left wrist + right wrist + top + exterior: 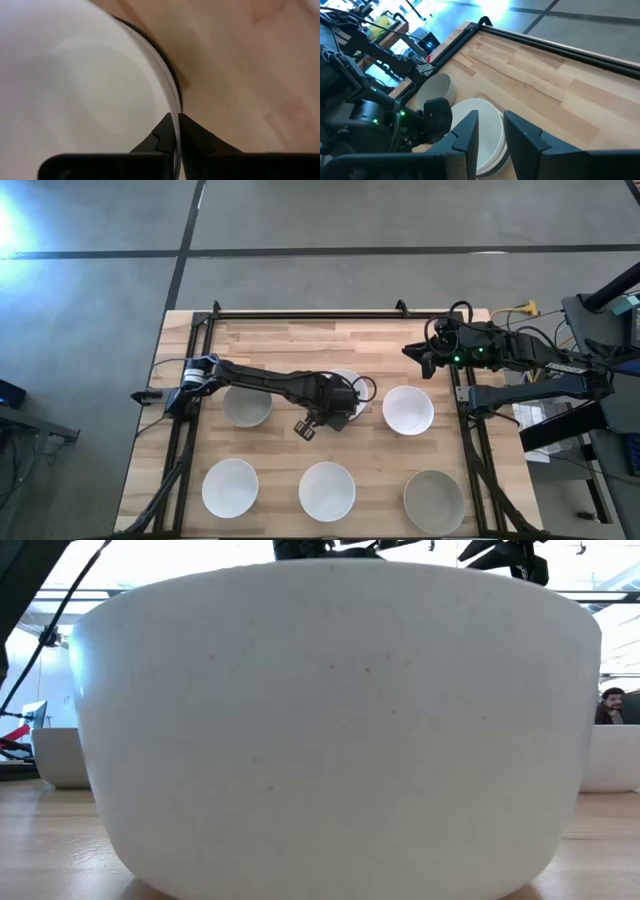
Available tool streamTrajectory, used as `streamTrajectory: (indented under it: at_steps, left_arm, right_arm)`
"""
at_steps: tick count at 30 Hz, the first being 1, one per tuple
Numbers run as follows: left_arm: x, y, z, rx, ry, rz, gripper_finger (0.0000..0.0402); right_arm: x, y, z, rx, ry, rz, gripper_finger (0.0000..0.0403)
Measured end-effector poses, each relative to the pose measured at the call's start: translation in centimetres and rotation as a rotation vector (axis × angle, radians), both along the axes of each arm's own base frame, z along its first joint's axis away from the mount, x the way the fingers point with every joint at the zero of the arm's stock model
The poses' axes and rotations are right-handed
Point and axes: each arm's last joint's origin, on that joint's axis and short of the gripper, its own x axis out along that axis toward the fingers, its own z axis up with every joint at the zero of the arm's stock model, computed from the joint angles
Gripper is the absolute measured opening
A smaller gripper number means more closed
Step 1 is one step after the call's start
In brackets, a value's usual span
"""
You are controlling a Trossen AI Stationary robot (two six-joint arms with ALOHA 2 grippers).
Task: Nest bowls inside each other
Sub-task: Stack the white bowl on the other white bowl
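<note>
Filling the low view, a white bowl (335,730) sits at six o'clock on the table (300,340). Nearer centre, the left gripper (176,131) is pinched shut on the rim of another white bowl (345,385) seated over a dark one; the right gripper (490,131), nearly shut, waits at two o'clock. Judging by that thin pinch, lift level so it doesn't twist, then centre it over the beige bowl (246,406) at nine o'clock before lowering.

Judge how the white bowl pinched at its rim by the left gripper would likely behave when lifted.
The white bowl looks rigid and thin-walled, so it probably keeps its shape. Its smooth surface may be slippery, and the left gripper holds only the rim edge, so it could tilt or swing. It appears to sit inside a dark bowl, which might drag along briefly.
</note>
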Motion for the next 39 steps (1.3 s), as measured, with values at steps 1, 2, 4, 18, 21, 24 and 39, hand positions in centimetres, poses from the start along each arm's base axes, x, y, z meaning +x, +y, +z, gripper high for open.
streamTrajectory:
  at_steps: [1, 2, 4, 18, 21, 24, 39]
  left_arm:
    - [0.1, 0.0, 0.0, -0.011, -0.006, -0.002, 0.0]
    - [0.1, 0.0, 0.0, -0.014, -0.008, -0.003, 0.0]
    - [0.1, -0.1, 0.0, -0.018, -0.014, -0.004, 0.0]
    - [0.0, 0.0, 0.6, -0.016, -0.007, -0.001, 0.0129]
    - [-0.6, 0.1, 2.0, 0.01, -0.016, 0.032, 0.0161]
    - [-1.5, 0.5, 4.1, -0.006, -0.072, 0.114, 0.0177]
    - [-3.1, 1.3, 5.0, -0.099, -0.229, 0.303, 0.0011]
  right_arm:
    - [0.0, 0.0, 0.0, 0.0, 0.0, 0.0, 0.0086]
    - [0.0, 0.0, 0.0, 0.0, 0.001, 0.0, 0.0086]
    - [0.0, 0.0, 0.0, 0.0, 0.001, 0.0, 0.0086]
    - [0.0, 0.0, 0.0, -0.004, 0.002, 0.003, 0.0086]
    - [0.0, 0.0, 0.0, 0.005, -0.001, 0.0, 0.0086]
    - [0.3, 0.1, -0.1, 0.027, 0.002, 0.021, 0.0086]
    - [3.5, 0.7, -1.7, 0.051, 0.092, 0.084, 0.0086]
